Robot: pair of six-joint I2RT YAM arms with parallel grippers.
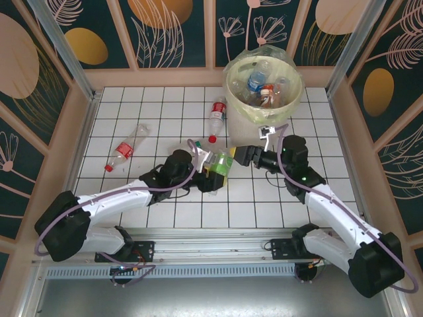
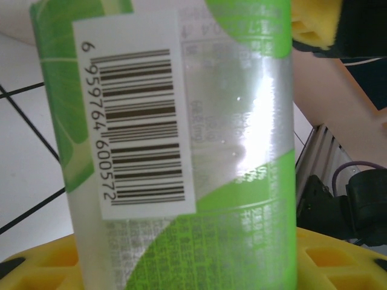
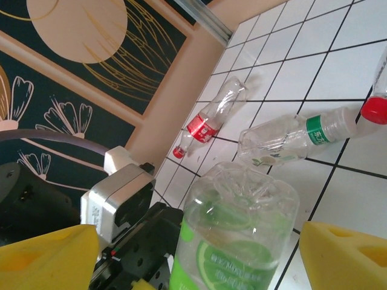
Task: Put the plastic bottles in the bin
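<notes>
**Green-label bottle [image 1: 222, 162] clamped, front-left of the bin [image 1: 232, 99]**

Got left tool [image 1: 213, 170] squeezed shut on it, around the middle of the counter [image 1: 258, 205]. Seeing right tool [image 1: 241, 156] spread wide either side of same bottle. Spotting more bottles [image 1: 256, 82] inside the bin.

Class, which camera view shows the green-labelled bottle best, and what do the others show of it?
The right wrist view: the green bottle shows its clear upper body and lime label. The left wrist view is too close, just barcode and label; the top view shows it small.
</notes>
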